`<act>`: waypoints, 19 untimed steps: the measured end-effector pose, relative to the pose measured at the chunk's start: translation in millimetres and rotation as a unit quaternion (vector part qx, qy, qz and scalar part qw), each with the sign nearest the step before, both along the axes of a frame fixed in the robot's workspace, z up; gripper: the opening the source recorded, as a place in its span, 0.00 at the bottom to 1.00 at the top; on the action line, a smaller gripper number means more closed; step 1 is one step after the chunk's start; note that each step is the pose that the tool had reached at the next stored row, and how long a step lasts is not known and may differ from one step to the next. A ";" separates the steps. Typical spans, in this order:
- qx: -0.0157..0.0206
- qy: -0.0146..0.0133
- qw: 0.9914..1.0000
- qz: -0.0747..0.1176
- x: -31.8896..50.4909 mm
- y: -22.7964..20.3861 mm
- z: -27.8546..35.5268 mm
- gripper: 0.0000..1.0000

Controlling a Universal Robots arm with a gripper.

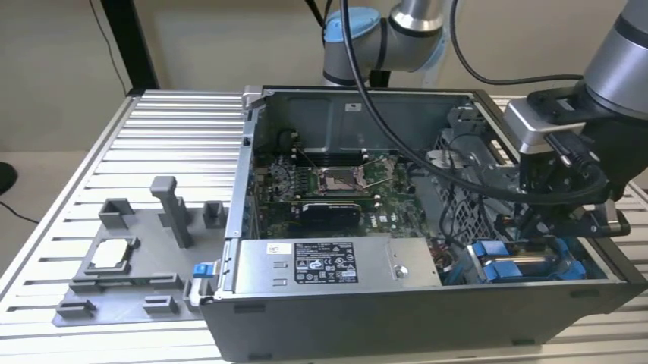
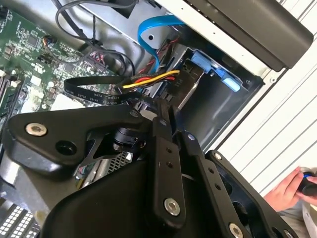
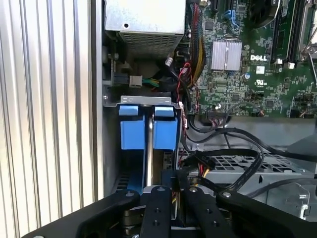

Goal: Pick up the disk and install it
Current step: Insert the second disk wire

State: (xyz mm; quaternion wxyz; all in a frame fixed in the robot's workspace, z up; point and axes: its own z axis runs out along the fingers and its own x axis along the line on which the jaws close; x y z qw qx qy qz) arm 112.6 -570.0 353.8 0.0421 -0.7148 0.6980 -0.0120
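Ribbed aluminium table (image 1: 152, 129) carries an open computer case (image 1: 405, 318) with its motherboard (image 1: 335, 189) exposed. At the case's front corner on the exterior view's right, the gripper (image 1: 542, 227) hangs just above the drive bay — its fingers are together. Standing in that bay, the disk (image 3: 148, 131) shows blue frames beside an empty blue-framed slot — in the first wrist view.

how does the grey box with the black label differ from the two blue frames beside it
The grey box is dull metal with a black label; the blue frames are bright plastic, no label showing. The box is one long piece; the frames are a side-by-side pair under the gripper. Both sit inside the open case.
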 end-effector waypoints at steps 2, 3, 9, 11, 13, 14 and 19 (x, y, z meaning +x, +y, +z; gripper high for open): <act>0.001 0.000 1.000 0.000 0.0 -0.5 -0.1 0.00; 0.005 -0.002 1.000 0.000 -0.2 -1.1 -0.2 0.00; 0.015 -0.006 1.000 0.001 -0.5 -5.8 -0.5 0.00; 0.015 -0.006 1.000 0.001 -0.7 -5.9 -0.9 0.00; 0.015 -0.006 1.000 0.001 -0.9 -5.9 -1.3 0.00; 0.015 -0.006 1.000 0.001 -0.9 -5.9 -1.9 0.00; 0.014 -0.006 1.000 0.001 -0.9 -5.9 -5.1 0.00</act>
